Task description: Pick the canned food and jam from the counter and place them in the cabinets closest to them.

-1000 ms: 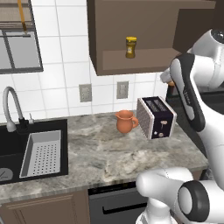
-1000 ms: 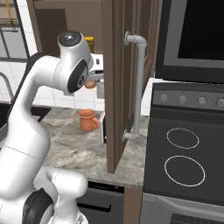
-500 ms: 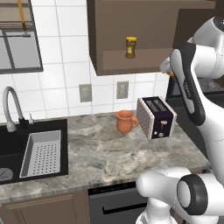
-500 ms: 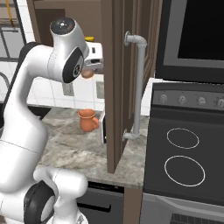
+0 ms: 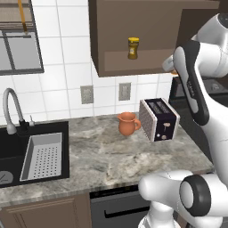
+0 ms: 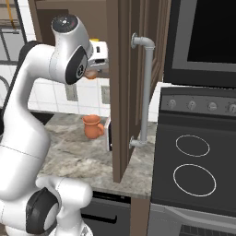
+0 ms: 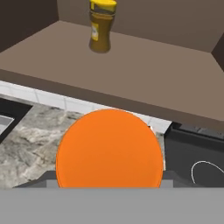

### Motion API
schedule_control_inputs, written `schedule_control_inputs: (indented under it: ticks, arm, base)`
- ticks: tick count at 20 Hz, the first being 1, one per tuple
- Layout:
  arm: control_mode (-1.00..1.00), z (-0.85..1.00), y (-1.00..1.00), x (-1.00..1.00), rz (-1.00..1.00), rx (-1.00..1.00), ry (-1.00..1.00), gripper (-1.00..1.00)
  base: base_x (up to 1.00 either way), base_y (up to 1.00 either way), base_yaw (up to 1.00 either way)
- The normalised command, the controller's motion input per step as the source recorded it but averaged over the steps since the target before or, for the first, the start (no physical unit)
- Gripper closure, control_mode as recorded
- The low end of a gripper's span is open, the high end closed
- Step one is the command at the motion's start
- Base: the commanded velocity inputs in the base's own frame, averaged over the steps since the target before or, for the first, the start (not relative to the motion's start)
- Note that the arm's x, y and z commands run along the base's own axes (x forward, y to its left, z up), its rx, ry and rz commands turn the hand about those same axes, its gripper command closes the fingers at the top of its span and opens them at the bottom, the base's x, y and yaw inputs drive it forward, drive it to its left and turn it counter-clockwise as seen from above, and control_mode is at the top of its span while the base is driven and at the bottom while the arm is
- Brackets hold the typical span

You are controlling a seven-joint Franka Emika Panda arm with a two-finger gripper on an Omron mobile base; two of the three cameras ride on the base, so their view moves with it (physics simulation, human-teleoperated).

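My gripper (image 6: 94, 69) is up beside the open cabinets (image 5: 147, 60), shut on the jam (image 6: 91, 74), a small orange jar. In the hand view the jam (image 7: 109, 148) fills the lower middle as an orange disc and hides the fingertips. It hangs in front of and slightly below the lighter brown shelf (image 7: 140, 78). From the left base view my forearm covers most of the hand, and just a sliver of the jam (image 5: 174, 72) shows. The marbled counter (image 5: 98, 156) lies far below. The canned food is out of view.
A taller amber jar with a yellow lid (image 5: 132, 48) stands on the shelf's left part. On the counter are a toaster (image 5: 159, 119) and a terracotta pitcher (image 5: 128, 123). The open cabinet door (image 6: 124, 87) hangs right of my hand; sink (image 5: 31, 156) left, stove (image 6: 193, 161) right.
My arm has lifted the jam from below shelf height up to about the level of the shelf's front edge. Nothing on the counter has moved.
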Motion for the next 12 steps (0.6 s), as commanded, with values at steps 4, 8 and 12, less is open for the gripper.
schedule_control_inputs:
  ticks: [4, 8, 12]
  arm:
    - [-1.0, -0.01, 0.0, 0.14, 0.0, -0.01, -0.03, 1.0]
    - [-1.0, -0.01, 0.0, 0.22, 0.0, -0.01, -0.03, 1.0]
    - [-1.0, -0.01, 0.0, 0.22, 0.0, -0.01, -0.03, 1.0]
  base:
    - [0.0, 0.0, 0.0]
    - [0.0, 0.0, 0.0]
    - [0.0, 0.0, 0.0]
